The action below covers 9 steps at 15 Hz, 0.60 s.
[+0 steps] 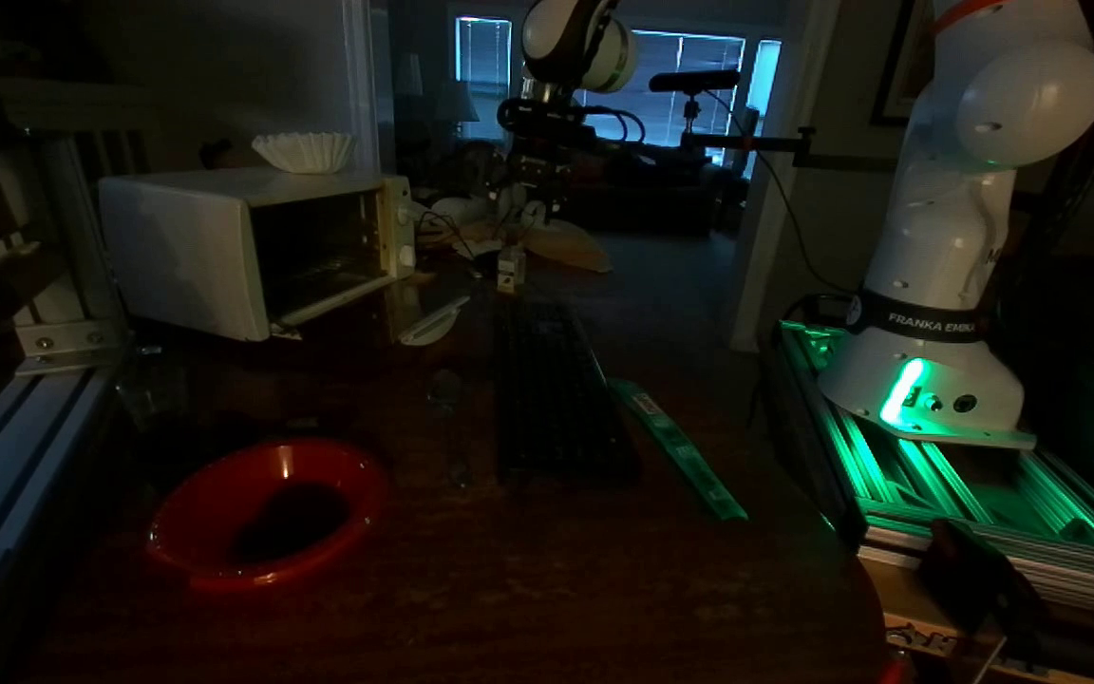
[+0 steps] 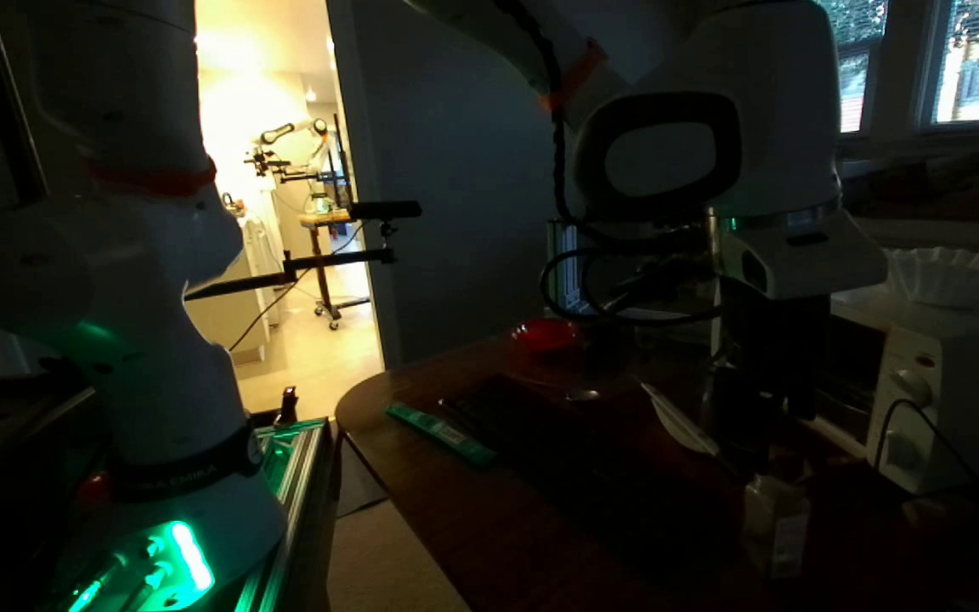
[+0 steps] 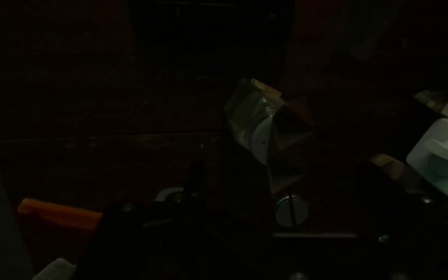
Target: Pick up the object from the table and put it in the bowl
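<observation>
Though it's too dark to be sure of its long axis, the small carton [image 3: 255, 120] (tgt, I'd say) sits on the tbl [image 1: 528, 608] below the gripper [image 1: 530, 195], just ahead of its wide-set, empty fingers [image 3: 196, 175] in wrist view.

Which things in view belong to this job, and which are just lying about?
For the job: red bowl; table; probably the small container, near the wrist view's centre.

Likely just lying about: keyboard; green packet; toaster oven.
</observation>
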### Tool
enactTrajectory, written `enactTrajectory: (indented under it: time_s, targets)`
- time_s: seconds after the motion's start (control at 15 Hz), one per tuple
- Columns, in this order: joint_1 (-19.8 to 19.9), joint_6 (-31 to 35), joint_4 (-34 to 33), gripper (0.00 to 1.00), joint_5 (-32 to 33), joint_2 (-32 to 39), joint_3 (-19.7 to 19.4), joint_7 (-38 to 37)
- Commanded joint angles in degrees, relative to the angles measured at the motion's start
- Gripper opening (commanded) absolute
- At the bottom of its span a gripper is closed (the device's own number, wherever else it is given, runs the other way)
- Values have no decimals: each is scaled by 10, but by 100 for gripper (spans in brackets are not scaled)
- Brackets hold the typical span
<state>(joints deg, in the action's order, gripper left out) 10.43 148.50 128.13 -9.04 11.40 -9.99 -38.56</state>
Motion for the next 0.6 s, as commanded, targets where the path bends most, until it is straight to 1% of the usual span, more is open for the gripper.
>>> enactTrajectory:
  time_s: [0.0, 0.07, 0.13, 0.2, 0.27, 0.4, 0.53]
  targets:
    - [-4, 13, -15, 80, -27, 25, -4, 19]
    - [-4, 11, -16, 85, -30, 28, -3, 21]
    - [-4, 11, -17, 85, -33, 31, -3, 23]
    - [-5, 12, -18, 76, -35, 33, -3, 25]
    - [-5, 13, -18, 71, -38, 35, -2, 27]
    - [-5, 12, -19, 55, -44, 37, -1, 33]
    - [-7, 12, -20, 51, -46, 38, -1, 37]
